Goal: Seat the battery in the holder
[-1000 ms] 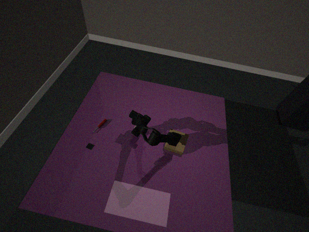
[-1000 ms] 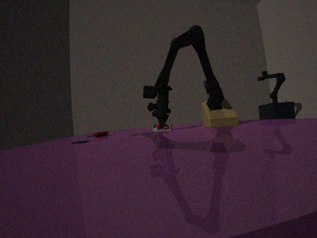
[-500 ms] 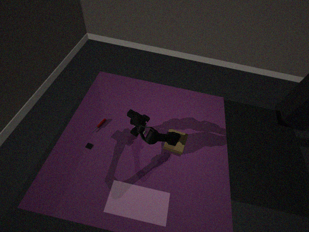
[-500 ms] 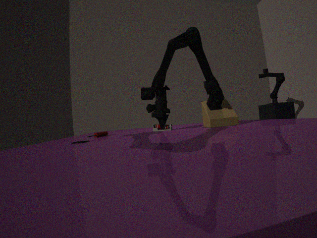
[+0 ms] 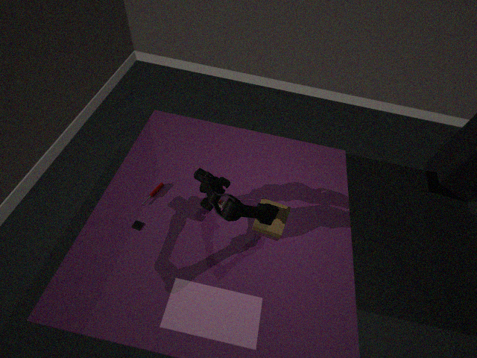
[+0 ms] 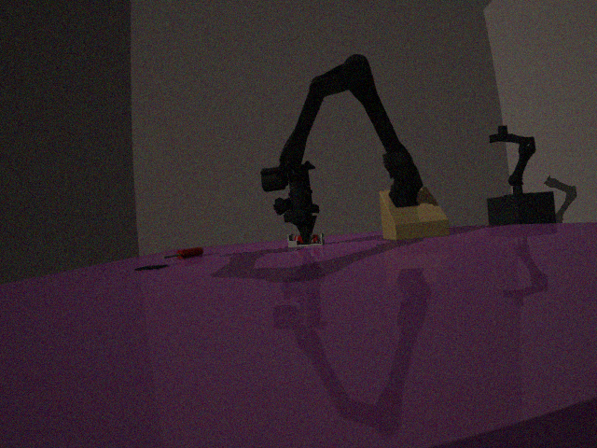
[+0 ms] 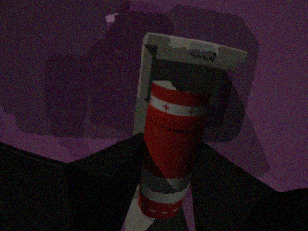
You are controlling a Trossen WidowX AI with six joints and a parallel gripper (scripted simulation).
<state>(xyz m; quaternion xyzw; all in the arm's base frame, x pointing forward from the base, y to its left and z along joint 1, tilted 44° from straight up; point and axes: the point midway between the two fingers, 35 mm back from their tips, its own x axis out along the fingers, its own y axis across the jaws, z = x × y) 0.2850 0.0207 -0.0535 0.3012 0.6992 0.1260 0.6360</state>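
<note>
from where I'm standing the end effector (image 6: 306,240) (image 7: 168,145) has the red battery (image 6: 315,239) (image 7: 174,140) gripped over the holder (image 6: 306,245) (image 7: 141,113), looks nearly seated, so just settling it flat and letting go left

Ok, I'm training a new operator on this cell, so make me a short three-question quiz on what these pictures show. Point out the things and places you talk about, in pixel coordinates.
1. True or false: the pincer (image 6: 306,240) (image 7: 168,145) is shut on the battery (image 7: 175,130).
2. Which marks sit on the battery's white band nearer the holder's (image 6: 305,245) (image 7: 141,103) lettered end: A) stars, B) plus signs, C) arrows?
3. Fill in: the screwdriver's (image 5: 156,189) (image 6: 189,252) handle is ____.

Key: 1 true; 2 B; 3 red.
</note>
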